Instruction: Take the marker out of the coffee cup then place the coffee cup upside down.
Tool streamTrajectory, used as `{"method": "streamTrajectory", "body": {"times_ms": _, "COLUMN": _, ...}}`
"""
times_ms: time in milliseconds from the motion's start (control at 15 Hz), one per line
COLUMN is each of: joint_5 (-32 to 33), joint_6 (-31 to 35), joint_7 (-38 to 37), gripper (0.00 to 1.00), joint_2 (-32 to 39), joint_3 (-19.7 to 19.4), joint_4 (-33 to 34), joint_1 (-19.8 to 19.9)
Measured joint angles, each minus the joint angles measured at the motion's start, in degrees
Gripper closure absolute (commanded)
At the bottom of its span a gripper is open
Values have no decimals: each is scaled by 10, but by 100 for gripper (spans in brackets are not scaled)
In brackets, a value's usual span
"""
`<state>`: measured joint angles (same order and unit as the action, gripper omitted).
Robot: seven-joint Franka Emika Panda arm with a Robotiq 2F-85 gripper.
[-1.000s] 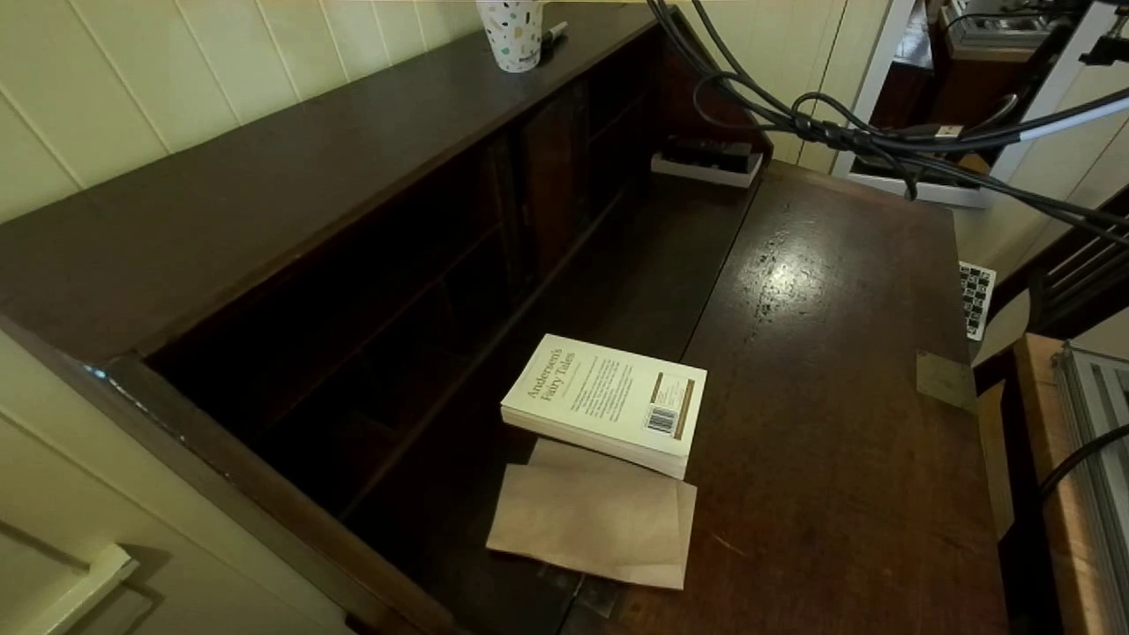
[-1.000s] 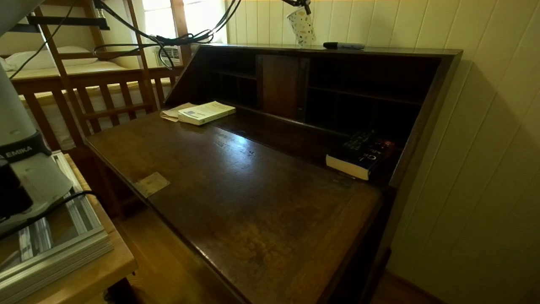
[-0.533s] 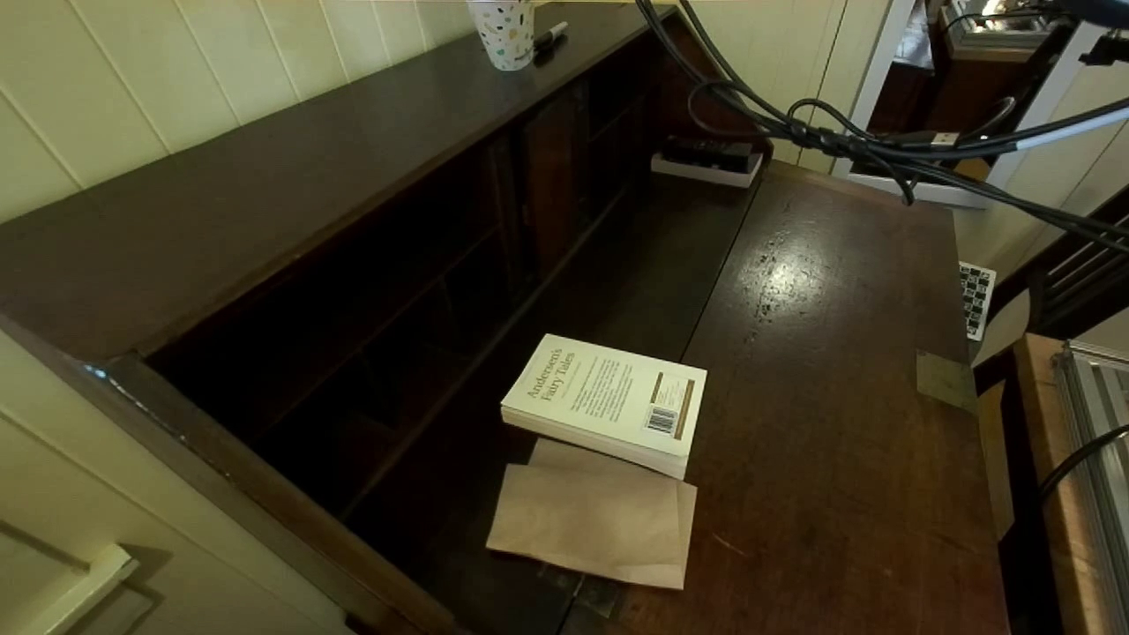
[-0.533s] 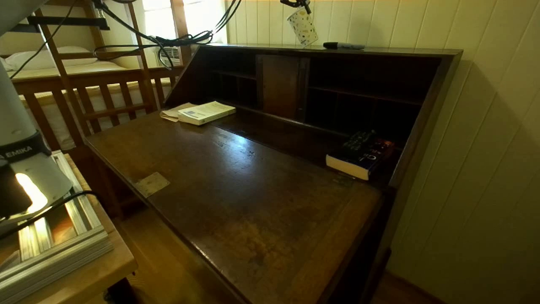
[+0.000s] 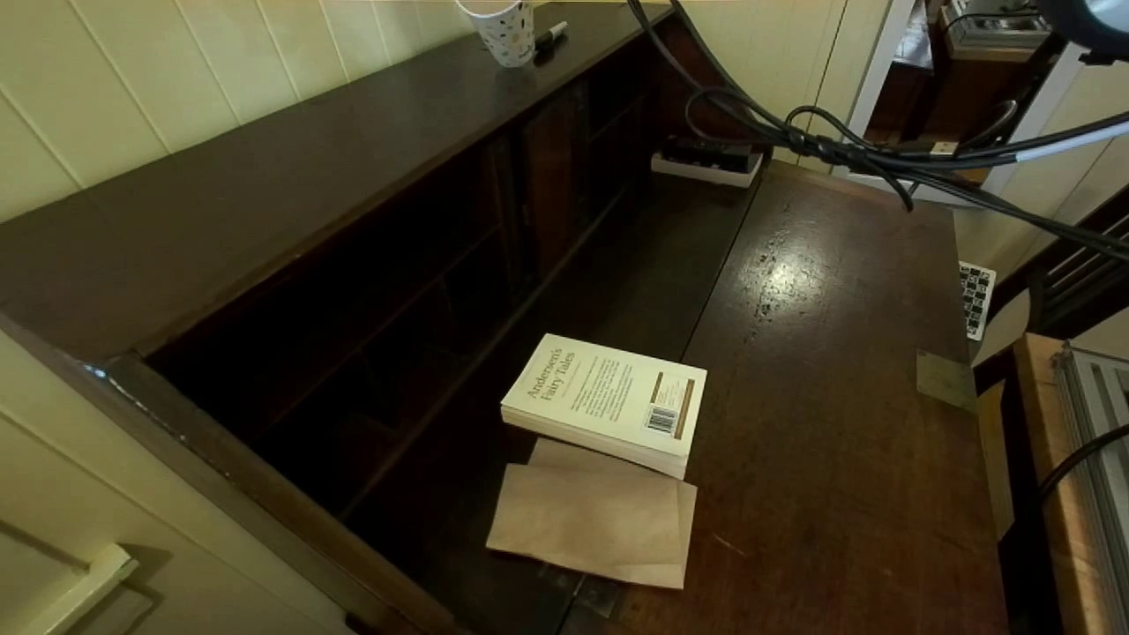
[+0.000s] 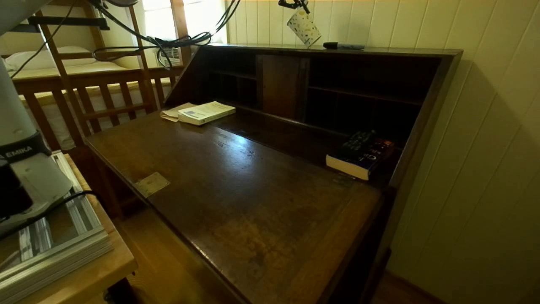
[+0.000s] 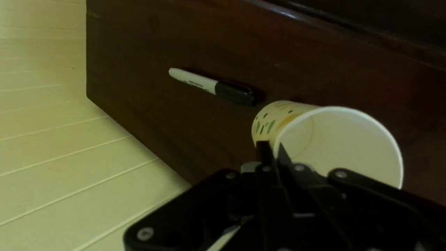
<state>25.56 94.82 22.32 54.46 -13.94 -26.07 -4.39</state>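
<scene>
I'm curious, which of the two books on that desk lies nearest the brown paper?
The pale book titled Andersen's Fairy Tales, right by the brown paper. The dark-covered book lies well apart, toward the opposite end of the desk.

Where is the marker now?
In the wrist view, the marker lies on the desk's top ledge, up and left of the tilted coffee cup, its black cap nearest it; in both exterior views it appears right of the cup.

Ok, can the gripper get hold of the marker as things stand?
Probably not yet: the gripper is shut on the coffee cup at its rim, so it would likely need to set that down first. The marker itself lies uncovered on top of the desk.
</scene>
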Motion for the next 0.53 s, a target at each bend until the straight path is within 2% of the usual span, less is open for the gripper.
{"method": "streamTrajectory", "body": {"times_ms": 267, "joint_5": 13, "joint_6": 1, "joint_7": 7, "gripper": 96, "joint_2": 5, "joint_3": -7, "joint_4": 0, "joint_1": -12}}
{"method": "streamTrajectory", "body": {"times_ms": 333, "joint_5": 13, "joint_6": 2, "joint_7": 8, "gripper": 75, "joint_2": 5, "joint_3": -7, "joint_4": 0, "joint_1": -14}}
{"method": "streamTrajectory", "body": {"times_ms": 400, "joint_5": 13, "joint_6": 2, "joint_7": 8, "gripper": 73, "joint_2": 5, "joint_3": -7, "joint_4": 0, "joint_1": -16}}
{"method": "streamTrajectory", "body": {"times_ms": 533, "joint_5": 13, "joint_6": 2, "joint_7": 8, "gripper": 60, "joint_2": 6, "joint_3": -7, "joint_4": 0, "joint_1": -17}}
